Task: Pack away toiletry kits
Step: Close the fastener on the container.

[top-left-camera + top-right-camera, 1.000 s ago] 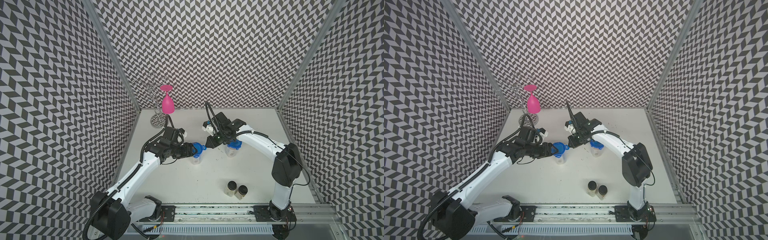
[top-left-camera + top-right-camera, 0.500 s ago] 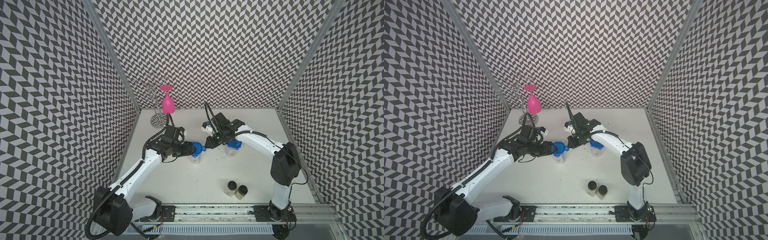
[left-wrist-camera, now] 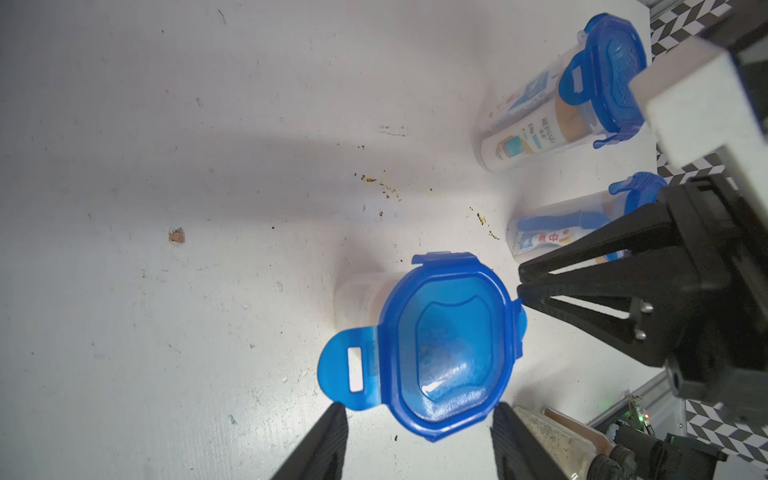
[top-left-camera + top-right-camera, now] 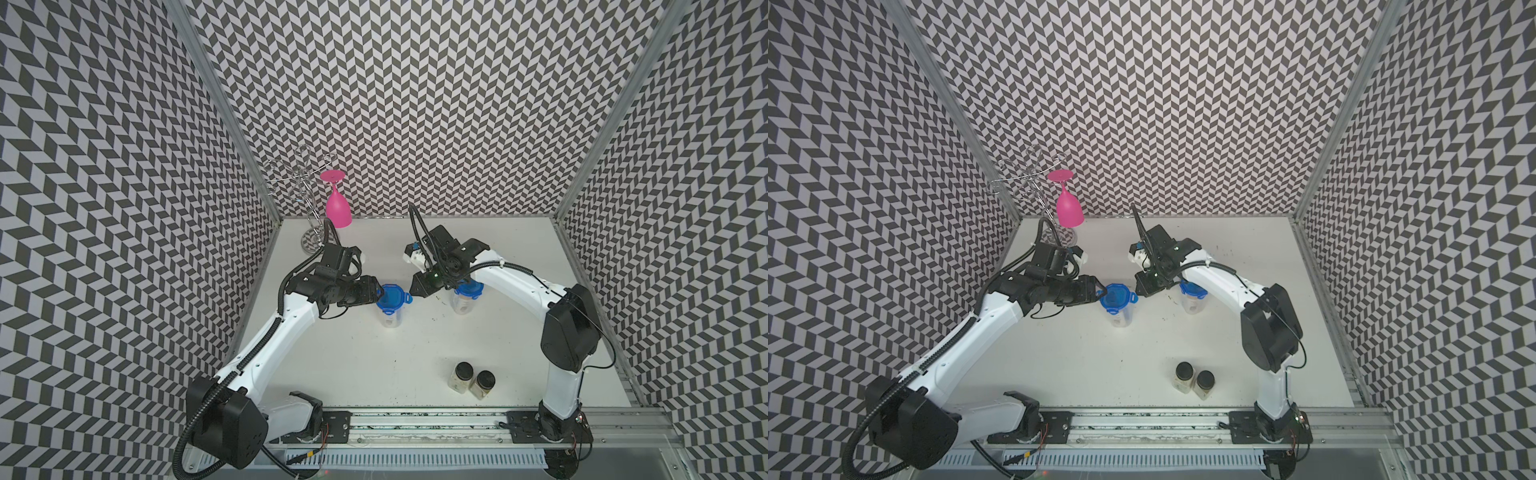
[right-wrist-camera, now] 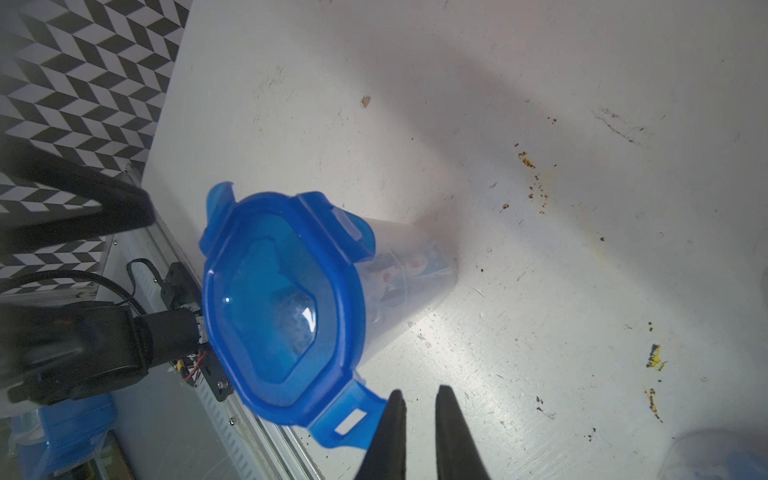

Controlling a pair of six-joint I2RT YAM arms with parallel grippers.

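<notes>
A clear tub with a blue lid [image 4: 391, 296] stands upright mid-table, seen in both top views [image 4: 1116, 297]. Toiletries show through its wall [image 5: 399, 270]. My left gripper [image 3: 419, 419] is open, its fingertips [image 3: 330, 432] on either side of the lid's near edge, by a raised tab [image 3: 349, 370]. My right gripper [image 5: 419, 415] is shut and empty, one finger against the opposite raised tab [image 5: 345, 419]. A second tub [image 4: 466, 297] stands under the right arm. The left wrist view shows two lidded tubs [image 3: 540, 120] [image 3: 561, 232] holding a toothpaste tube and a blue toothbrush.
Two black-capped jars [image 4: 473, 380] stand near the front right. A pink wine glass [image 4: 337, 208] hangs upside down on a wire rack [image 4: 309, 199] at the back left corner. Patterned walls close three sides. A metal rail [image 4: 415, 419] runs along the front.
The left jaws have narrowed slightly around the lid. The left gripper has drawn back a little, and the right arm has barely shifted; the tub has not moved.
</notes>
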